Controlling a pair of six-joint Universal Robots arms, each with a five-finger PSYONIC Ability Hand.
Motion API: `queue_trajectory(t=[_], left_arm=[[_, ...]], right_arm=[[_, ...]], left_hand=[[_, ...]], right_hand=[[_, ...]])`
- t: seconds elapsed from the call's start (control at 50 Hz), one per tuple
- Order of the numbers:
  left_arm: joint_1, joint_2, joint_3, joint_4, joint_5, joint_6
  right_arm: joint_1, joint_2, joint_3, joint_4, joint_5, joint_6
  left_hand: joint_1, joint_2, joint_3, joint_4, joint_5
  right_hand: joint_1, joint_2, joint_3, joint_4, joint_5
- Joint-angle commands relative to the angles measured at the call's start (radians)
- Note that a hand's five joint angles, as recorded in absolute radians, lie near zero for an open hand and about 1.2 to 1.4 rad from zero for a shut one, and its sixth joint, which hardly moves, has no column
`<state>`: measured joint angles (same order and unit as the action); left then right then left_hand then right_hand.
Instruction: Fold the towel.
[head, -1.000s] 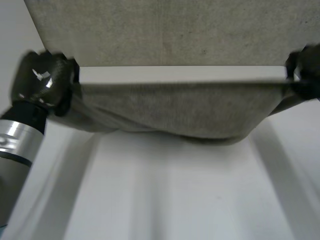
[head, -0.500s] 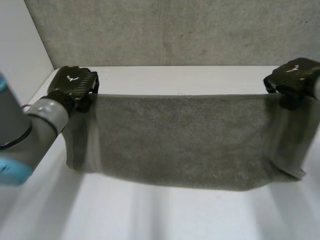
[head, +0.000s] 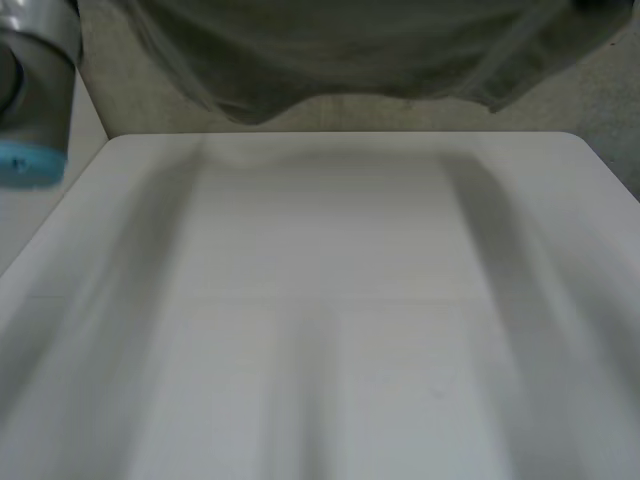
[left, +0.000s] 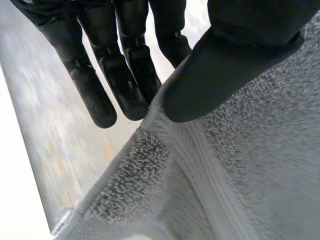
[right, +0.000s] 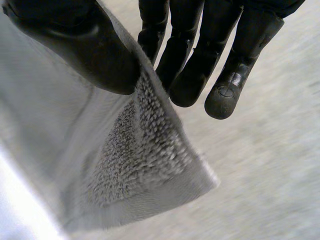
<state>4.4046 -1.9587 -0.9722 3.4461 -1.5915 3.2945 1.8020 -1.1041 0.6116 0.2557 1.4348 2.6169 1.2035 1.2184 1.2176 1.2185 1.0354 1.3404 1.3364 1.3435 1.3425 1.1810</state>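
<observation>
- The towel (head: 360, 60), grey with a looped pile, hangs stretched out in the air, clear of the white table (head: 330, 330). Its lower edge sags in uneven folds over the table's far edge.
- The left robot hand (left: 122, 75) is closed on the towel at an edge. Its thumb (left: 225, 65) presses the hemmed cloth against the straight fingers behind it.
- The right robot hand (right: 200, 60) pinches the towel at a corner, with the thumb on one face and the fingers on the other. The hemmed corner droops free just past the fingertips.
- The left arm (head: 35, 90), grey with a light-blue cap, stands by the table's far left corner in the head view.
</observation>
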Motion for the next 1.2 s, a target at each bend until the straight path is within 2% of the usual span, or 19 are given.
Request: queue_trajectory(t=[0.02,0.06,0.12,0.22,0.36,0.5,0.54,0.58,0.66,0.78,0.8,0.82,0.86,0.92,0.94,0.96,1.0,1.04,1.2], left_arm=[[0.015,0.038,-0.374,0.050,0.045,-0.001],[0.015,0.037,-0.448,0.073,0.062,0.000],[0.016,0.023,-0.590,0.143,0.097,0.008],[0.022,-0.037,-0.749,0.268,0.133,0.050],[0.027,-0.095,-0.850,0.329,0.140,0.171],[0.030,-0.080,-0.875,0.332,0.142,0.198],[0.033,-0.078,-0.875,0.334,0.140,0.198],[0.041,-0.078,-0.875,0.335,0.140,0.198],[0.058,-0.078,-0.876,0.338,0.142,0.198],[0.068,-0.081,-0.876,0.344,0.140,0.198],[0.068,-0.081,-0.876,0.344,0.140,0.198],[0.072,-0.085,-0.876,0.347,0.142,0.198],[0.072,-0.089,-0.875,0.354,0.142,0.198],[0.073,-0.097,-0.876,0.380,0.142,0.198],[0.073,-0.101,-0.878,0.392,0.142,0.200],[0.073,-0.101,-0.878,0.392,0.142,0.200],[0.073,-0.124,-0.875,0.401,0.143,0.201],[0.073,-0.134,-0.870,0.400,0.143,0.203],[0.073,-0.151,-0.862,0.397,0.145,0.215]], right_arm=[[-0.006,-0.025,0.307,0.023,-0.082,-0.014],[-0.006,-0.025,0.458,0.004,-0.106,-0.038],[-0.001,-0.019,0.528,-0.019,-0.116,-0.058],[0.002,0.029,0.762,-0.189,-0.120,-0.118],[0.000,0.049,0.870,-0.292,-0.103,-0.158],[-0.007,0.018,0.913,-0.297,-0.102,-0.155],[-0.007,0.018,0.933,-0.303,-0.100,-0.150],[-0.009,0.023,0.938,-0.303,-0.094,-0.150],[-0.010,0.035,0.936,-0.303,-0.074,-0.152],[-0.027,0.058,0.928,-0.302,-0.047,-0.152],[-0.032,0.059,0.927,-0.302,-0.042,-0.152],[-0.032,0.059,0.927,-0.302,-0.042,-0.152],[-0.033,0.061,0.924,-0.302,-0.040,-0.150],[-0.036,0.064,0.922,-0.303,-0.039,-0.150],[-0.036,0.064,0.922,-0.303,-0.039,-0.150],[-0.039,0.066,0.924,-0.303,-0.039,-0.149],[-0.039,0.066,0.924,-0.303,-0.039,-0.149],[-0.041,0.066,0.924,-0.303,-0.039,-0.149],[-0.041,0.066,0.924,-0.303,-0.039,-0.149]], left_hand=[[0.193,0.178,0.179,0.178,0.186],[0.193,0.178,0.179,0.178,0.186],[0.193,0.178,0.179,0.178,0.186],[0.193,0.178,0.179,0.178,0.186],[0.193,0.178,0.179,0.178,0.186],[0.193,0.178,0.179,0.178,0.186],[0.193,0.178,0.179,0.178,0.186],[0.193,0.178,0.179,0.178,0.186],[0.193,0.178,0.179,0.178,0.186],[0.193,0.178,0.179,0.178,0.186],[0.193,0.178,0.179,0.178,0.186],[0.193,0.178,0.179,0.178,0.186],[0.193,0.178,0.179,0.178,0.186],[0.193,0.178,0.179,0.178,0.186],[0.051,0.036,0.037,0.036,0.044],[0.049,0.034,0.035,0.034,0.043],[-0.410,-0.425,-0.424,-0.425,-0.416],[-0.487,-0.502,-0.501,-0.502,-0.494],[-0.488,-0.503,-0.502,-0.503,-0.495]], right_hand=[[0.056,0.060,0.053,0.054,0.041],[0.056,0.060,0.053,0.054,0.041],[0.056,0.060,0.053,0.054,0.041],[0.056,0.060,0.053,0.054,0.041],[0.056,0.060,0.053,0.054,0.041],[0.045,0.049,0.042,0.043,0.030],[-0.498,-0.494,-0.501,-0.500,-0.514],[-0.617,-0.613,-0.620,-0.619,-0.632],[-0.677,-0.673,-0.680,-0.679,-0.692],[-0.527,-0.523,-0.530,-0.529,-0.543],[-0.315,-0.311,-0.318,-0.317,-0.330],[-0.313,-0.309,-0.316,-0.315,-0.328],[0.054,0.058,0.051,0.052,0.039],[0.056,0.060,0.053,0.054,0.041],[0.056,0.060,0.053,0.054,0.041],[0.056,0.060,0.053,0.054,0.041],[0.056,0.060,0.053,0.054,0.041],[0.056,0.060,0.053,0.054,0.041],[0.056,0.060,0.053,0.054,0.041]])
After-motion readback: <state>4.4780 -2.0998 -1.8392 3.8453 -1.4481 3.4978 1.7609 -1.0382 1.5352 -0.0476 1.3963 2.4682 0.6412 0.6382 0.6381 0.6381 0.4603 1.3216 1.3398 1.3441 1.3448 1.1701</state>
